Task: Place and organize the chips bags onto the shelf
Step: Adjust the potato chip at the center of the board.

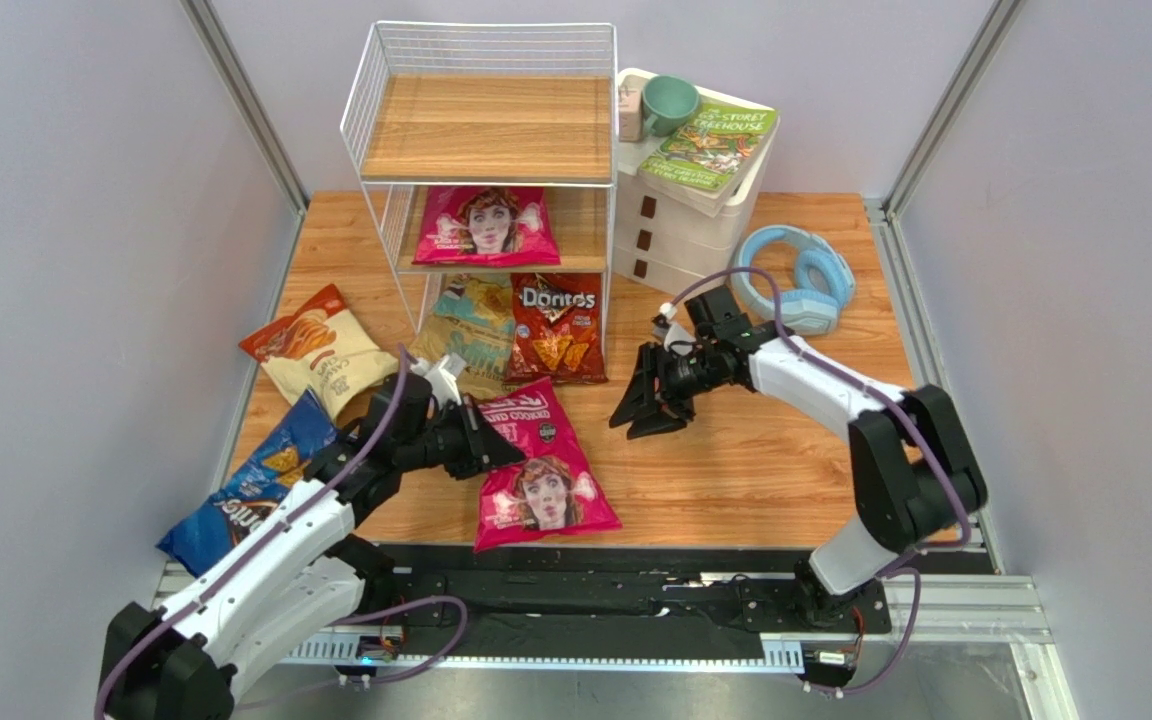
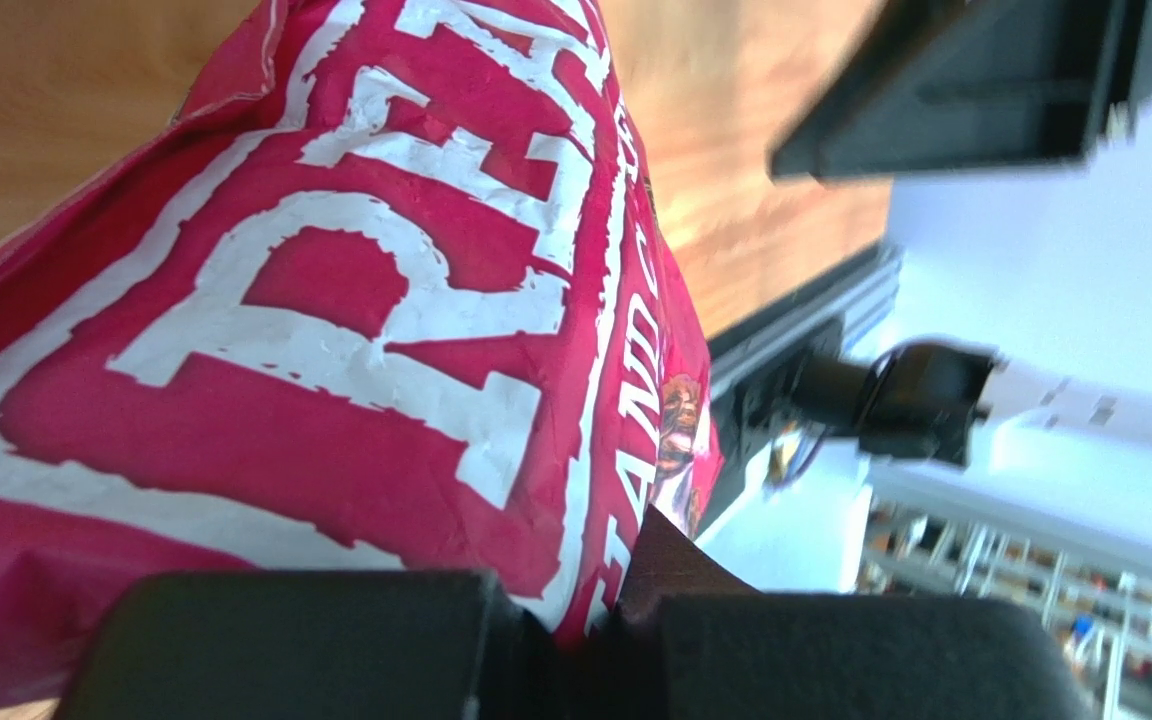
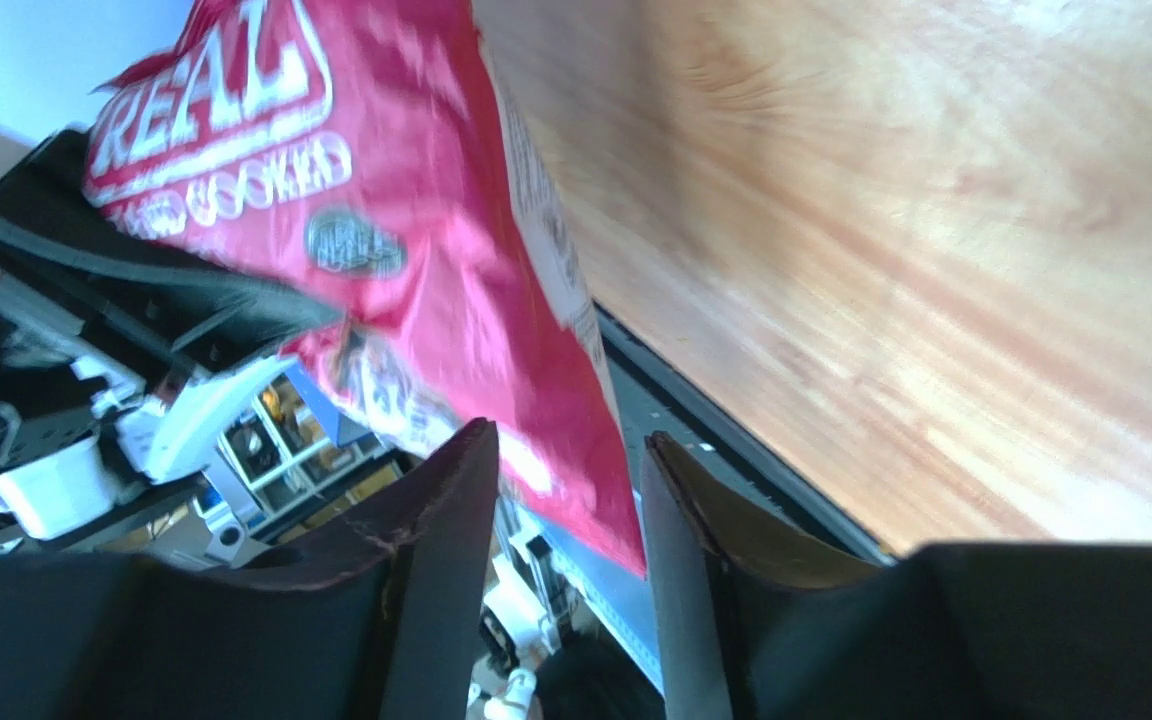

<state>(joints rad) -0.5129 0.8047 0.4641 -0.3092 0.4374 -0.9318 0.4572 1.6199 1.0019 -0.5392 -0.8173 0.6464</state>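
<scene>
The left tool (image 1: 500, 446) pinches the left side of the crinkly pink foil chips bag (image 1: 552, 488) on the wooden counter (image 1: 748, 465), pointing long-ways at the white wire shelf (image 1: 485, 128); the empty right tool (image 1: 642, 417) is open nearby.

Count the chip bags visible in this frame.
6. A pink bag on the shelf's middle tier; red bag and tan bag at its bottom tier; orange bag and blue bag on the table, left; a second pink bag in the left gripper. More could be hidden.
</scene>
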